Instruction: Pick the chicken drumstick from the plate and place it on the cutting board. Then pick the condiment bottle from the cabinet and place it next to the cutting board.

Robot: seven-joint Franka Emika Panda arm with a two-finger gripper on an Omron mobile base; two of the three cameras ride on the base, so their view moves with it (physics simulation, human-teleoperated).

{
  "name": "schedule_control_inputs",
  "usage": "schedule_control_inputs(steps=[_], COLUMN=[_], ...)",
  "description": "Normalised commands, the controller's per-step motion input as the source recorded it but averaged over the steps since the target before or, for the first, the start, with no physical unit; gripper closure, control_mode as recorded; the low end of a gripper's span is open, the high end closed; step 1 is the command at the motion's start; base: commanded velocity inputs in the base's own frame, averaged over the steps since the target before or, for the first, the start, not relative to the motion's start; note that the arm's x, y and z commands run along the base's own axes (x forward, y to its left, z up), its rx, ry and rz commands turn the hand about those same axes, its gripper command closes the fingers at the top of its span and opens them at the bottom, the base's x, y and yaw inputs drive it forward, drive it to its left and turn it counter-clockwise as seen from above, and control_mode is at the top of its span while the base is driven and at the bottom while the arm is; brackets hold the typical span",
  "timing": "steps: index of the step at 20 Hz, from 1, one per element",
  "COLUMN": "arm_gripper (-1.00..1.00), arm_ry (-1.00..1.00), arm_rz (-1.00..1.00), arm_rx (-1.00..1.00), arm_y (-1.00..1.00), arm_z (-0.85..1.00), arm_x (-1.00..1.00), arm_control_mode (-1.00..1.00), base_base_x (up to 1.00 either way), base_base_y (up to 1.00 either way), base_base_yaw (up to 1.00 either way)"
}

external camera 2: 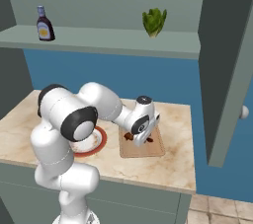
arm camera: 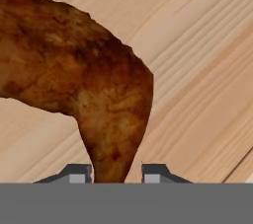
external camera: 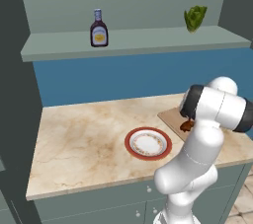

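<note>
The dark-brown chicken drumstick [arm camera: 89, 80] lies on the light wooden cutting board [arm camera: 197, 45], its thin end between my two fingertips. My gripper [arm camera: 117, 174] stands slightly open around that end, with a narrow gap showing on one side. From the right base view the gripper [external camera 2: 137, 139] points down over the drumstick [external camera 2: 128, 136] on the cutting board [external camera 2: 150, 150]. The white plate [external camera: 129, 144] with the red-orange rim sits bare, left of the cutting board [external camera: 170, 116]. The condiment bottle [external camera: 99, 29] stands upright on the cabinet shelf [external camera: 148, 43].
A green leafy vegetable [external camera: 195, 18] sits at the shelf's right end. The marble counter [external camera: 79, 139] stretches left of the plate. A dark cabinet side panel [external camera 2: 225, 70] rises close on the right of the board.
</note>
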Motion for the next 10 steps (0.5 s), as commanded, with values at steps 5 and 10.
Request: schedule_control_inputs(steps=[5,10], arm_gripper=[-1.00,-1.00], arm_ry=[0.00,-0.02], arm_rz=[0.00,0.00], arm_rx=[0.00,0.00], arm_y=[0.00,0.00], arm_z=[0.00,0.15], arm_x=[0.00,0.00], arm_control_mode=[-1.00,-1.00], base_base_x=[0.00,0.00], base_base_y=[0.00,0.00], base_base_yaw=[0.00,0.00])
